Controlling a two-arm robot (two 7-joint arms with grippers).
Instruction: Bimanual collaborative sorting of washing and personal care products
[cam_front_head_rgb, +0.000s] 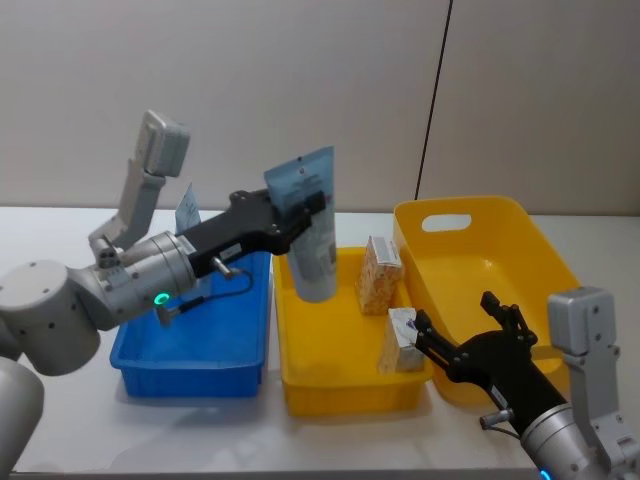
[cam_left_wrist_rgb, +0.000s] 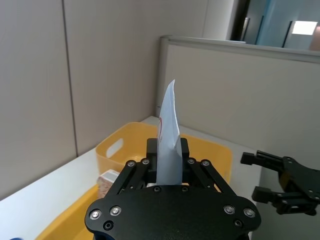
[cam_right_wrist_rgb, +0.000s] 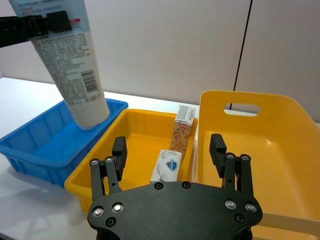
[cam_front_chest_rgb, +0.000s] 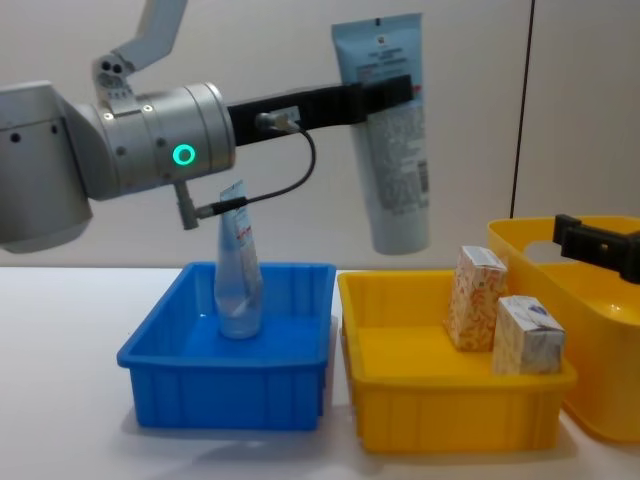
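My left gripper (cam_front_head_rgb: 312, 207) is shut on the grey-blue squeeze tube (cam_front_head_rgb: 314, 240). It holds the tube (cam_front_chest_rgb: 392, 150) in the air, cap down, above the left end of the small yellow bin (cam_front_chest_rgb: 450, 420). In that bin stand an orange-speckled carton (cam_front_head_rgb: 378, 275) and a white-and-blue carton (cam_front_head_rgb: 400, 340). A clear tube with a blue-white label (cam_front_chest_rgb: 238, 270) stands upright in the blue bin (cam_front_chest_rgb: 225, 400). My right gripper (cam_front_head_rgb: 465, 328) is open and holds nothing, raised in the air in front of the larger yellow bin.
A larger yellow bin with a handle slot (cam_front_head_rgb: 520, 250) stands to the right of the small yellow one, beyond my right gripper. The three bins sit side by side on a white table (cam_front_head_rgb: 80, 440), with a wall behind.
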